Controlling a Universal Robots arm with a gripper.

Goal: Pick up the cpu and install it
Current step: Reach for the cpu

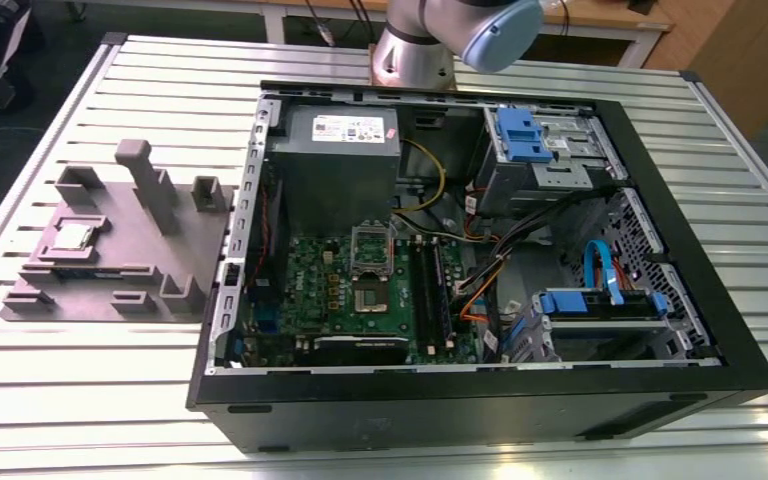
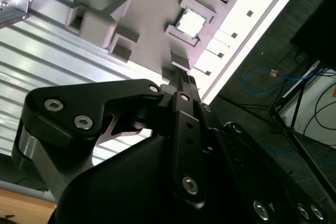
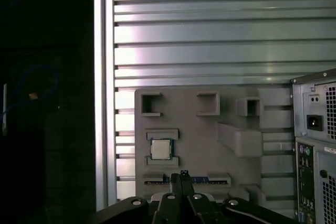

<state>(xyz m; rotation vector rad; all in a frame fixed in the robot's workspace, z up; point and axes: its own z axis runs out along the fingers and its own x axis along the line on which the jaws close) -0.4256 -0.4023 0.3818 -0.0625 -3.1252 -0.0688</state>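
The cpu (image 1: 75, 237) is a small shiny square chip lying flat in a recess of the grey plastic tray (image 1: 117, 255), on the exterior view's left beside the open computer case (image 1: 491, 400). Both wrist views look down on the cpu (image 2: 190, 23) (image 3: 160, 149) from well above. My gripper (image 3: 181, 173) (image 2: 185, 78) hangs high over the cpu's side of the tray, its black fingers pressed together with nothing between them. Inside the case lies the green motherboard with its metal-framed socket (image 1: 371, 270).
The tray (image 3: 205, 145) has several raised blocks and posts (image 1: 144, 180). The case holds a power supply (image 1: 337, 135), blue drive brackets (image 1: 524, 135), and loose cables (image 1: 491, 270). The ribbed metal table (image 1: 91, 420) ends at an edge (image 3: 102, 103) beyond the tray. The arm's base (image 1: 418, 50) stands behind the case.
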